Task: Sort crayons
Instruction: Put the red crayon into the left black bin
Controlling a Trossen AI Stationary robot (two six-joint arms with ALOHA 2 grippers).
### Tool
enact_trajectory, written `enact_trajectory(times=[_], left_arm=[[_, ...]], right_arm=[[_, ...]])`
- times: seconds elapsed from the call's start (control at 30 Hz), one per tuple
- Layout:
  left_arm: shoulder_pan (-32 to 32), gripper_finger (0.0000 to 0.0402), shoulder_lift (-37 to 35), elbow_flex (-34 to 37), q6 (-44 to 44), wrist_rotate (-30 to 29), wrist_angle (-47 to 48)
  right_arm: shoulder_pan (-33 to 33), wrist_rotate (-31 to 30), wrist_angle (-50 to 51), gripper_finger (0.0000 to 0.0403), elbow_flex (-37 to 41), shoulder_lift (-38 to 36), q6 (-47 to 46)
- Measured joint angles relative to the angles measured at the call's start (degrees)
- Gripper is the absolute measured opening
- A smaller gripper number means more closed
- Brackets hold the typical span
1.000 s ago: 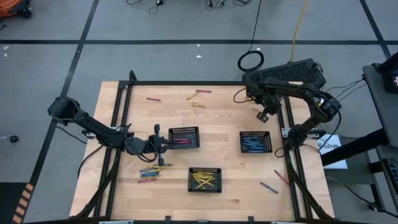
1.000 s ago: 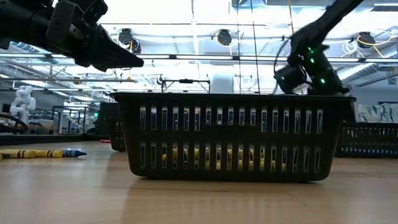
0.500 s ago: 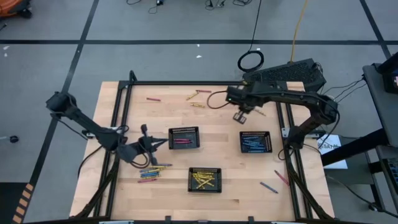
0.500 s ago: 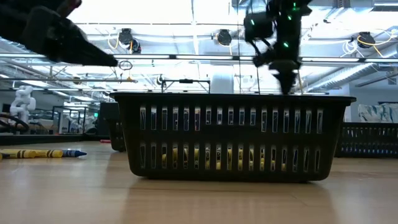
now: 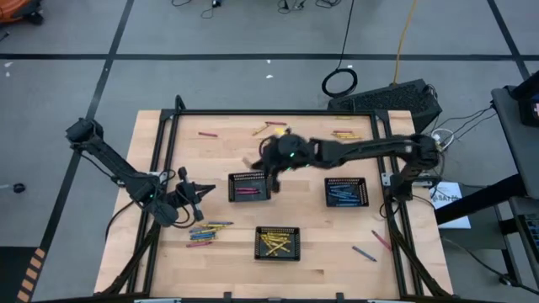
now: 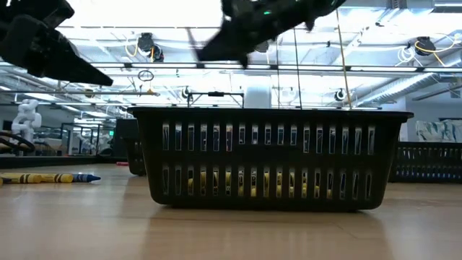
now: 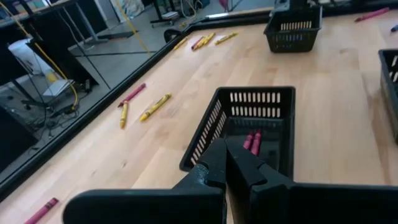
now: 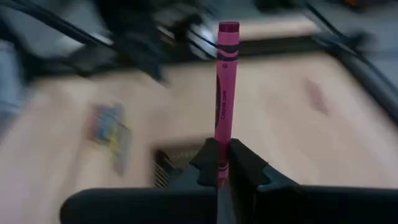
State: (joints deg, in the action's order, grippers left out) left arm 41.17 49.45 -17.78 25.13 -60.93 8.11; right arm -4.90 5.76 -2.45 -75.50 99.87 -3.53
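Overhead, right gripper (image 8: 217, 167) pinches a slim pink crayon (image 8: 226, 93); left gripper (image 7: 226, 163) closed, empty.

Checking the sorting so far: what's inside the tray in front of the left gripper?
Pink crayons lie in the tray; the left gripper covers its near end.

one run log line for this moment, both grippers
right gripper: shut on pink crayon, over pink tray | left gripper: shut, empty

2 dark arms (image 5: 362, 150), blk cabling.
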Motion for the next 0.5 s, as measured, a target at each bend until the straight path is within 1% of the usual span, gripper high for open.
enact_trajectory(times=[0.07, 0.1, 0.17, 0.3, 0.5], left_arm=[[0.0, 0.0, 0.0, 0.0, 0.1, -0.1, -0.3], [0.0, 0.0, 0.0, 0.0, 0.1, -0.1, -0.2], [0.0, 0.0, 0.0, 0.0, 0.1, -0.1, -0.3], [0.0, 0.0, 0.0, 0.0, 0.1, -0.1, -0.3], [0.0, 0.0, 0.0, 0.0, 0.1, -0.1, -0.4]], right_arm=[[1.0, 3.5, -6.3, 0.0, 0.0, 4.2, -2.0], [1.3, 4.7, -7.4, 0.0, -0.4, 6.5, -2.7], [1.4, 5.0, -6.3, 0.0, -2.4, 10.6, -2.9], [1.8, 4.8, 3.6, 0.0001, -9.1, 17.2, -1.0], [2.2, 4.8, 20.0, 0.0007, -18.2, 22.9, 2.8]])
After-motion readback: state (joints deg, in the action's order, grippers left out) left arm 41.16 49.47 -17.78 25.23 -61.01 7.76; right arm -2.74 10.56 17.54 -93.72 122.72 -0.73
